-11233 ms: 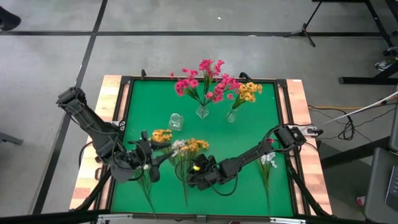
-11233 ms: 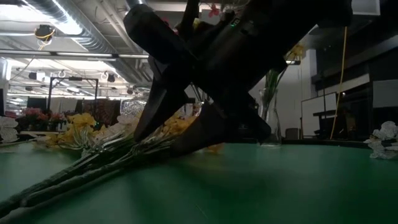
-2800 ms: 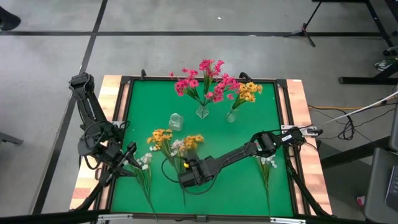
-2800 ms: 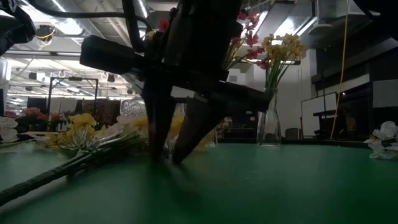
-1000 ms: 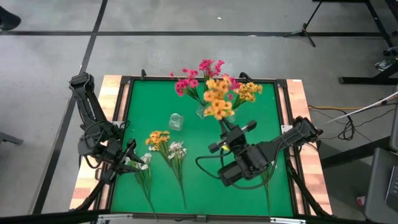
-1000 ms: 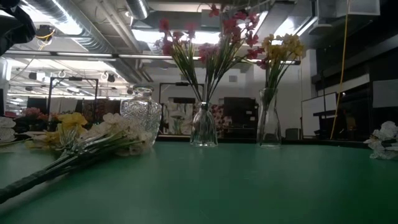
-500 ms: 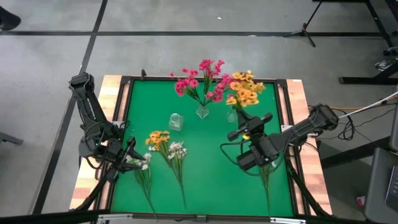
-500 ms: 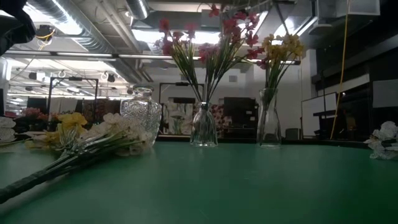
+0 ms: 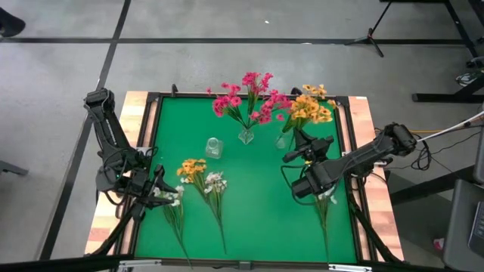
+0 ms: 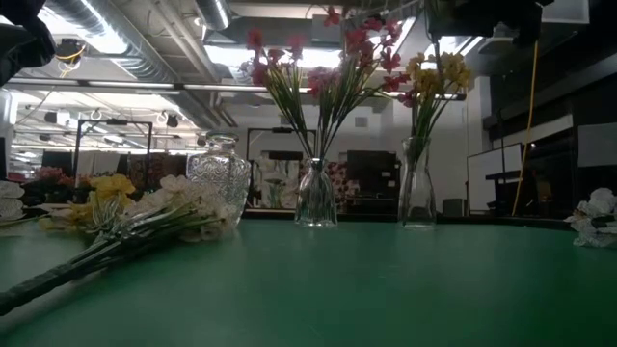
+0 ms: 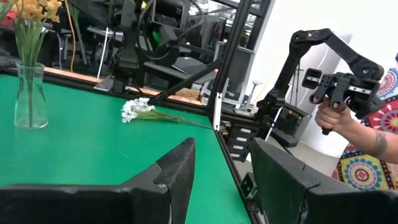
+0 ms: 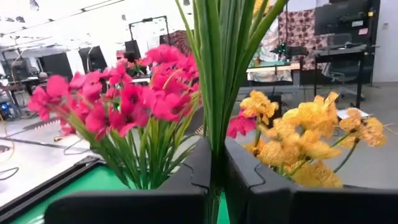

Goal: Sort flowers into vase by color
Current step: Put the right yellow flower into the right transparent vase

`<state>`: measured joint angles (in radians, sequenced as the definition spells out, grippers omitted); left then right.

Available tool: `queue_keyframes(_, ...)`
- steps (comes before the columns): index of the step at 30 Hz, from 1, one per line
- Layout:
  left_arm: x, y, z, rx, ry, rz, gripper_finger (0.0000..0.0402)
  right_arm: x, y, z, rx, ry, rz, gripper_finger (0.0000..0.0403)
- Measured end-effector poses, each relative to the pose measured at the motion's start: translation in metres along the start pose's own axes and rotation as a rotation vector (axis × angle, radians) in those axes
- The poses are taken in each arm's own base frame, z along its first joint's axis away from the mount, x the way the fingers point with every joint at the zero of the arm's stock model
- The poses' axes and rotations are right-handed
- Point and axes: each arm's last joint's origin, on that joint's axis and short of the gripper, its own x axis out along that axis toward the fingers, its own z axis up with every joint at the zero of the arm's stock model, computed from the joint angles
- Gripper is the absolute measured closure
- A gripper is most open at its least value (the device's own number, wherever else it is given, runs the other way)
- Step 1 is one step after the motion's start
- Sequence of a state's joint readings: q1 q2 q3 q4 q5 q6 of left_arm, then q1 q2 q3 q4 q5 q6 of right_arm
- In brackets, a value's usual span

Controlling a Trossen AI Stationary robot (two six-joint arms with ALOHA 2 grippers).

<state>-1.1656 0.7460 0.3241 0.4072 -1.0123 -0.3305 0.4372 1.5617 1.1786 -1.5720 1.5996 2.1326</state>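
Observation:
My right gripper [image 9: 301,143] is shut on a yellow-orange flower sprig [image 9: 311,108], held up beside the slim vase [image 9: 281,140] of yellow flowers; its blossoms overlap that vase's blooms. A vase [image 9: 246,137] of magenta-pink flowers stands to its left, and a round glass vase [image 9: 214,147] stands without flowers. A yellow sprig [image 9: 194,167] and white sprigs [image 9: 215,182] [image 9: 171,198] [image 9: 327,196] lie flat on the green mat. My left gripper [image 9: 156,187] hovers open at the near left, above the mat. My right gripper pinches the sprig's bundle of green stems [image 12: 215,163] between its two fingers [image 12: 196,167], below the leaves. The fingers lie about level, coming from the table's near side, across the stems. The sprig stands upright, lifted clear of the mat, with its blossoms above the fingers.
The mat has a raised dark frame [image 9: 344,128] and wooden side strips. Cables loop below the right arm [image 9: 363,157]. Beyond the table's right edge, the left wrist view shows a person's hand [image 11: 328,115] on a control arm. Bare mat [image 9: 257,211] lies at the near middle.
My right gripper has carried the yellow-orange sprig toward the table's right and far edges and rolled its wrist. The blossoms have gone from in front of the pink flowers to the yellow vase's blooms. The sprig stays upright and clear of the mat.

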Motion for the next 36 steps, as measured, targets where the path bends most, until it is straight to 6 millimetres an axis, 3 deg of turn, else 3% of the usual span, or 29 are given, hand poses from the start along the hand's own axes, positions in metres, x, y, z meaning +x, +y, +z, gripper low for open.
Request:
queue_keyframes(3,0.000,0.001,0.000,0.006,-0.003,0.020,0.0249,-0.002,0.002,0.005,0.034,0.009,0.005,0.0388)
queue_keyframes(7,0.000,0.002,-0.001,0.012,-0.011,0.052,0.0249,-0.022,0.012,0.009,0.048,0.033,0.074,0.0388)
queue_keyframes(15,0.000,0.002,0.000,0.003,-0.017,0.070,0.0249,-0.085,0.024,0.033,0.106,0.122,0.295,0.0389)
queue_keyframes(22,0.000,0.002,0.000,-0.045,-0.020,0.071,0.0249,-0.132,0.031,0.073,0.267,0.313,0.428,0.0389)
queue_keyframes(26,0.000,0.002,0.000,-0.071,-0.022,0.071,0.0249,-0.143,0.051,0.100,0.294,0.472,0.499,0.0388)
queue_keyframes(29,0.000,0.002,0.000,-0.079,-0.022,0.070,0.0249,-0.148,0.080,0.124,0.204,0.538,0.713,0.0386)
queue_keyframes(31,0.000,0.002,0.000,-0.079,-0.022,0.071,0.0249,-0.148,0.100,0.143,0.163,0.472,0.930,0.0386)
queue_keyframes(33,0.000,0.002,0.000,-0.088,-0.023,0.071,0.0249,-0.140,0.117,0.155,0.090,0.301,1.034,0.0388)
queue_keyframes(36,0.000,0.003,0.000,-0.107,-0.027,0.079,0.0249,-0.118,0.123,0.155,-0.028,0.180,0.896,0.0389)
